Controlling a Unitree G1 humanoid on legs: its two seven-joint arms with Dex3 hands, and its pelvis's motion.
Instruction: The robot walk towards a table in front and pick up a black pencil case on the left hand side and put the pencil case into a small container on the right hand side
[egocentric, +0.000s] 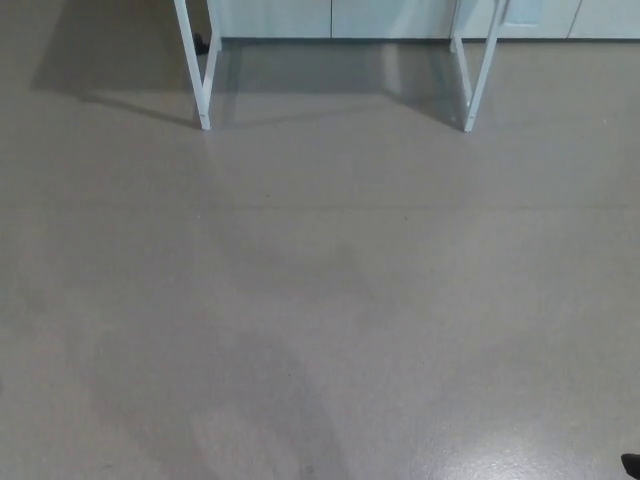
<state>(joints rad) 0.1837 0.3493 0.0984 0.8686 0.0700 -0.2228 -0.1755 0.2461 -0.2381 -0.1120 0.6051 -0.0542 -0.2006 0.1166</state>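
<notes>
Two white table legs (203, 70) cut off at top, grey floor (320, 300), tabletop unseen, neither hand visible

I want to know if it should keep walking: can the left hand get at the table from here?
Probably not. No hand is in view, and only the table's white legs show at the top of the picture, with a wide stretch of bare grey floor before them.
</notes>
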